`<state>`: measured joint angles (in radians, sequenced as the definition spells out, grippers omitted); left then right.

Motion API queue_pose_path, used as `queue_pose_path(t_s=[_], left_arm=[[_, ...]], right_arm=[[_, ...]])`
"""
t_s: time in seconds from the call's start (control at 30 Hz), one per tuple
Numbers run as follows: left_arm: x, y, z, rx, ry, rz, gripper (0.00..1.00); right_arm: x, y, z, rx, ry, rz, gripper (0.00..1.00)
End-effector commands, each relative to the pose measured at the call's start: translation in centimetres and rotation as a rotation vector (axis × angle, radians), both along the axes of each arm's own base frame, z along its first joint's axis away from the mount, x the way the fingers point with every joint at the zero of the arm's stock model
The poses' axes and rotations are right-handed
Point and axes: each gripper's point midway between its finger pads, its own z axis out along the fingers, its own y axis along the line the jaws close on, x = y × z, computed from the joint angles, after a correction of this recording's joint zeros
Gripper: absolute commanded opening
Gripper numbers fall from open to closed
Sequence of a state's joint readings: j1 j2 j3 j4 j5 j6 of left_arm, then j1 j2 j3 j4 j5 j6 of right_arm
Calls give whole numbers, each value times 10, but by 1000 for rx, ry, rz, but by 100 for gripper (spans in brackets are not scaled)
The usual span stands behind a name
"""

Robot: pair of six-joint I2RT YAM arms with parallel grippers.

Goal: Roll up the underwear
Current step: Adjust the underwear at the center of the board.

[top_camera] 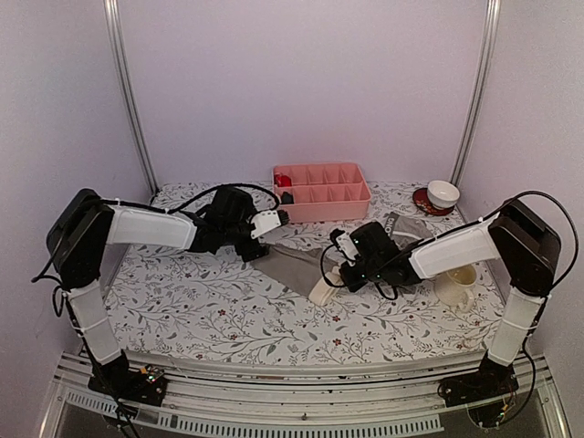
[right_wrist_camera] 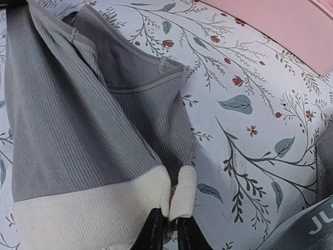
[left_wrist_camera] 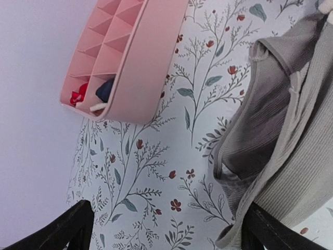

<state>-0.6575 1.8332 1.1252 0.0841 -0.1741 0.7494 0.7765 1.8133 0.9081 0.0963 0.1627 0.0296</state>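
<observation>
**Pinching the briefs (right_wrist_camera: 78,120) by the waistband (right_wrist_camera: 179,200) with the right gripper (right_wrist_camera: 169,232)**

You have the right gripper closed tight on a fold of the pale waistband. Its two dark fingers sit almost together with the cloth nipped between them. From that pinch the grey ribbed briefs stretch away ahead of the gripper, loosely creased on the flowered table (right_wrist_camera: 250,120). Close off to one side of this gripper lie the boxer-briefs (right_wrist_camera: 312,226), with their dark, white-lettered waistband showing. The pink tray (right_wrist_camera: 281,21) sits farther ahead, past the briefs.

Your left gripper (left_wrist_camera: 166,234) has its fingers spread wide apart. The opposite end of the briefs hangs in folds ahead of it, and one hem runs down just beside one finger (left_wrist_camera: 270,232). You cannot tell from this view whether the hem touches that finger. The other finger is over bare tabletop. From above, the briefs lie stretched between your two grippers.
</observation>
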Motion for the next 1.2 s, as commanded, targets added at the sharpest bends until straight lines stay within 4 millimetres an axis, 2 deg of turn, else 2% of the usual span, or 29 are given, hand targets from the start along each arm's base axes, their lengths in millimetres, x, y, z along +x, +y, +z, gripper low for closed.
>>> queue_pose_path(t_s=[0.0,0.03,0.1,0.17,0.23,0.37,0.43,0.53,0.6,0.67,0.7,0.77,0.83,0.93,1.03,1.17], left_arm=[[9,14,-32,61,57,59,99],[8,11,-38,66,84,49,99],[10,-1,-37,37,133,28,99],[5,-12,-54,27,240,-5,98],[-3,-21,-59,11,327,-43,98],[3,-27,-57,-37,344,-18,99],[7,-29,-55,-71,349,9,98],[17,-30,-36,-142,302,45,99],[24,-30,-8,-202,233,64,99],[27,-24,27,-260,171,74,98],[27,-19,38,-272,155,83,99],[25,-4,45,-247,134,108,98],[20,11,42,-198,109,115,99],[4,33,23,-153,158,84,98],[-14,51,-7,-106,269,58,96],[-29,65,-38,-105,406,30,93]], right_arm=[[13,-10,-3,-77,-15,-56,20],[15,-11,-4,-88,-18,-67,26],[17,-15,-4,-109,-28,-83,30],[18,-19,-4,-122,-36,-93,33],[19,-19,1,-119,-46,-93,38],[8,-4,31,-53,-101,-13,42],[-7,11,49,-27,-146,55,49],[-31,27,64,-44,-208,130,60],[-48,38,67,-39,-226,184,65],[-60,46,66,-34,-229,228,66],[-66,51,63,-28,-222,252,65],[-73,60,58,-37,-225,299,61],[-74,67,54,-47,-225,327,57],[-69,76,47,-68,-214,332,54],[-59,79,41,-109,-200,300,59],[-52,80,33,-81,-140,258,59]])
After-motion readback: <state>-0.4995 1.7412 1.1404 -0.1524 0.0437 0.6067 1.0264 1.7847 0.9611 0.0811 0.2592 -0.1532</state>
